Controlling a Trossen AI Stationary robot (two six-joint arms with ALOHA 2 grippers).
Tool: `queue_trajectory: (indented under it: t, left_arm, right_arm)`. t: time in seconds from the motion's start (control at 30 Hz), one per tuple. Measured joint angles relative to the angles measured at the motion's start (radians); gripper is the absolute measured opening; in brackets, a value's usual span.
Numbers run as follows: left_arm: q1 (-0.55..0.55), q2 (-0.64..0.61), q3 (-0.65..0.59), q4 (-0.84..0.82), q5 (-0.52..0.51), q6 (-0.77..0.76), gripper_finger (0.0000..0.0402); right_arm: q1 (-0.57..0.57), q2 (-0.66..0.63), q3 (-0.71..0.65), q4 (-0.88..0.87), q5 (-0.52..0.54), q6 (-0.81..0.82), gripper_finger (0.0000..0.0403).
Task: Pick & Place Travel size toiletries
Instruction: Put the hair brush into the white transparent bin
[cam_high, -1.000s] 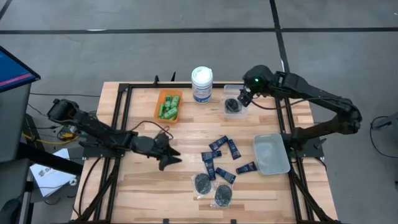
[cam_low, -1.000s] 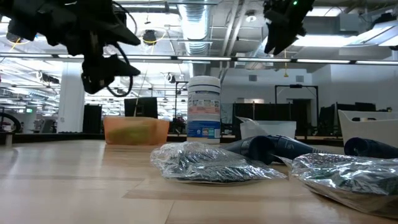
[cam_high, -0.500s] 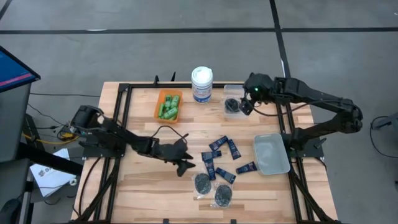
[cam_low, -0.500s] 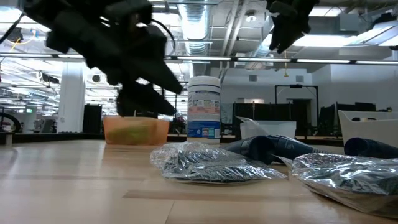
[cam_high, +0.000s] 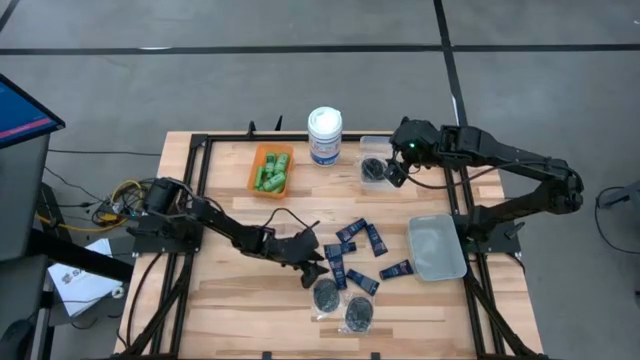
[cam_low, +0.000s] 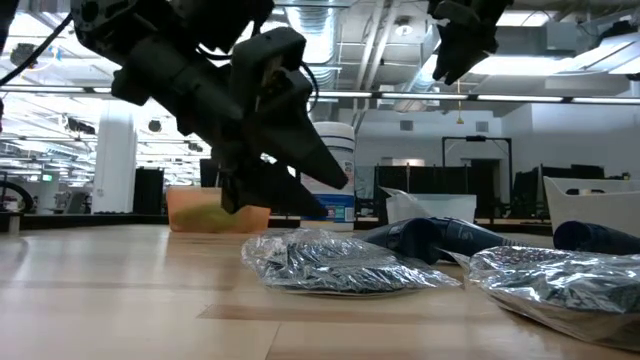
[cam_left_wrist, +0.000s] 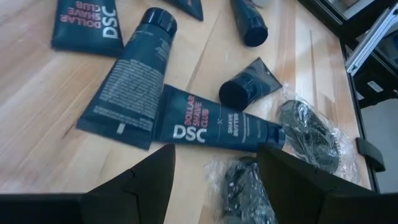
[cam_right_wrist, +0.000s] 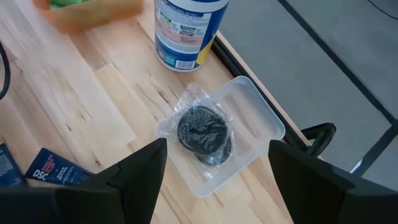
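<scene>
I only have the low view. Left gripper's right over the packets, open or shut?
Observer: Open. In the left wrist view the left gripper has its fingers spread over a navy tube and a disc packet.
Operator: Right arm doing anything?
Observer: The right gripper hovers open above the small clear bin, which holds a disc packet.
Operator: Green bottles anywhere?
Observer: All in the orange bin, per the high view.
Operator: Other clear bin?
Observer: The larger clear bin looks empty.
</scene>
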Motion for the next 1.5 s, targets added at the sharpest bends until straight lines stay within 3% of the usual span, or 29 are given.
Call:
queue_trajectory:
  t: [0.63,0.9,1.5]
  left_arm:
    - [-0.054,0.075,0.001,0.028,-0.001,-0.024,0.0223]
    - [-0.063,0.114,0.002,0.112,-0.003,-0.056,0.0217]
    - [-0.063,0.114,0.002,0.111,0.017,-0.066,0.0010]
  right_arm:
    - [0.000,0.000,0.000,-0.002,-0.010,-0.024,0.0274]
    - [0.000,0.000,0.000,-0.002,-0.011,-0.026,0.0274]
    - [0.000,0.000,0.000,-0.004,-0.011,-0.025,0.0274]
